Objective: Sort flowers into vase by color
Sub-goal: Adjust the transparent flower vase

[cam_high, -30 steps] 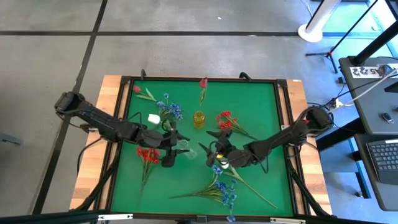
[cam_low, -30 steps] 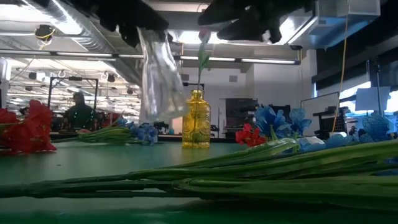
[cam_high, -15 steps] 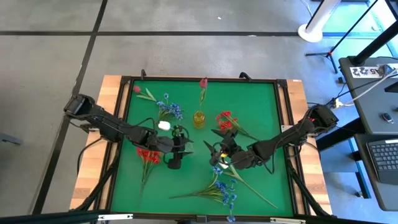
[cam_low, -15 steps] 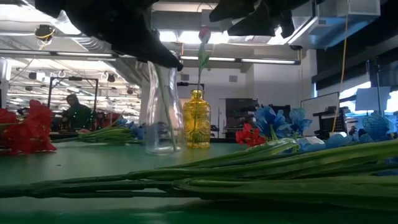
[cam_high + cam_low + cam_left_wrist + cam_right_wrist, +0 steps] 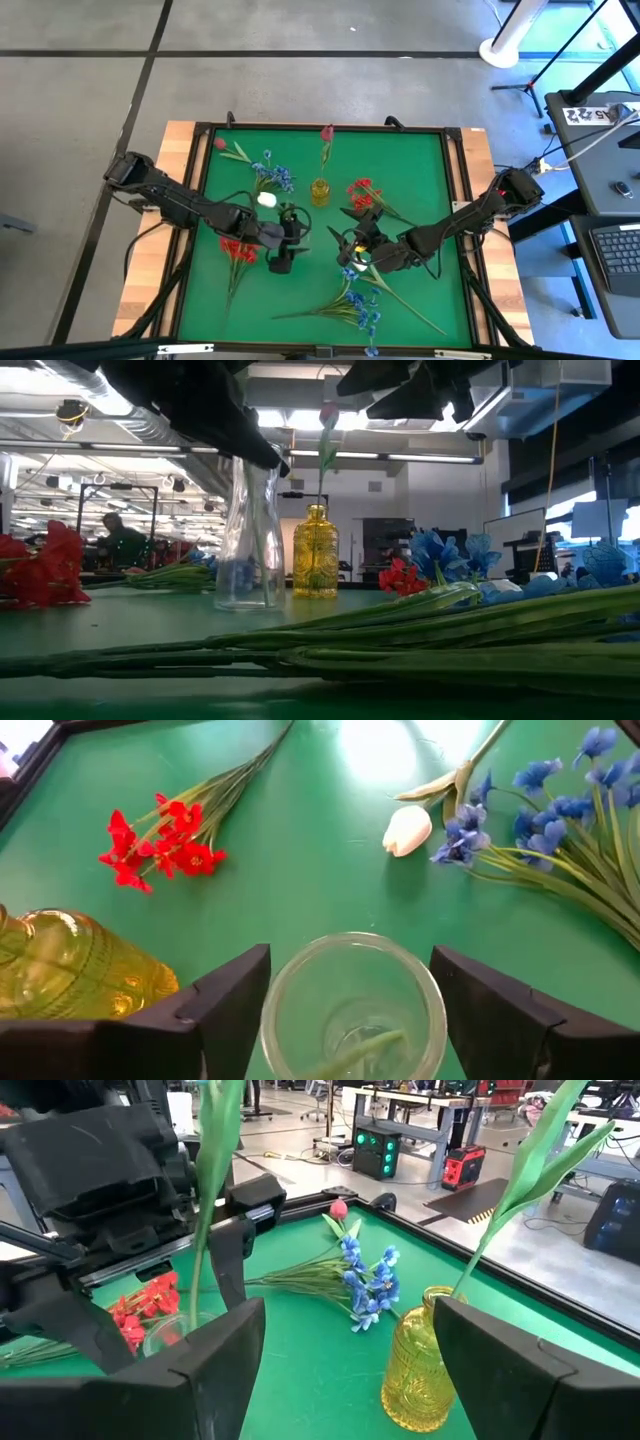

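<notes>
Left gripper (image 5: 287, 232) is hovering over the middle of the green table mat (image 5: 420, 170), positioned at the neck of the clear glass vase (image 5: 248, 550). Its jaws are standing released, one finger (image 5: 225, 1005) on each side of the rim. The vase is standing upright on the mat, just beside the yellow ribbed glass vase (image 5: 316, 552).

A green stem is sitting inside the clear vase; the left wrist view is showing its lower end through the mouth. A white bud (image 5: 266, 200) is showing beside the left gripper in the high view.

The yellow vase is holding one long stem with a pink bud (image 5: 328, 412) at the top.

Right gripper (image 5: 352, 243) is hanging above the mat to the right of the vases, jaws spread wide and grasping nothing.

Flowers lying loose on the mat:
- a red cluster (image 5: 238, 248) under the left arm
- a second red cluster (image 5: 363, 192) right of the yellow vase
- a blue cluster (image 5: 272, 175) near the far edge
- a larger blue bunch (image 5: 362, 305) near the front edge
- a second white bud (image 5: 407, 828) next to that bunch
</notes>
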